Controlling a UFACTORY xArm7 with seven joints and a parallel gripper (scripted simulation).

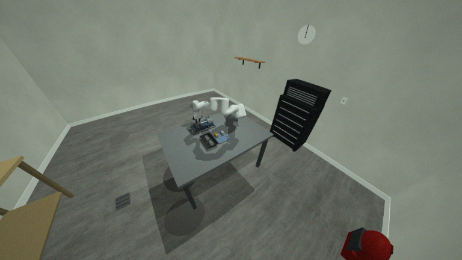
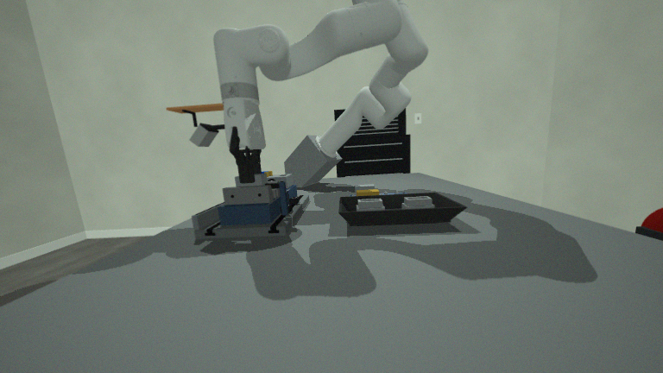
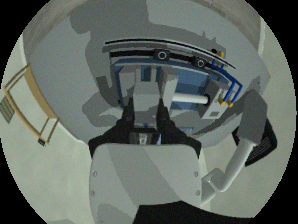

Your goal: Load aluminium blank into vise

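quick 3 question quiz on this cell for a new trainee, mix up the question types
1. True or false: the gripper hangs over the outfeed tray.
2. How many grey parts lie in the outfeed tray?
A. none
B. two
C. four
3. Fill in: the yellow brass blank sits behind the ____ in the exterior view.

Key
1. False. The gripper is down at the vise, shut on a grey block, apparently an aluminium blank.
2. B. Two grey parts, one toward the vise and one on the far side.
3. Outfeed tray.
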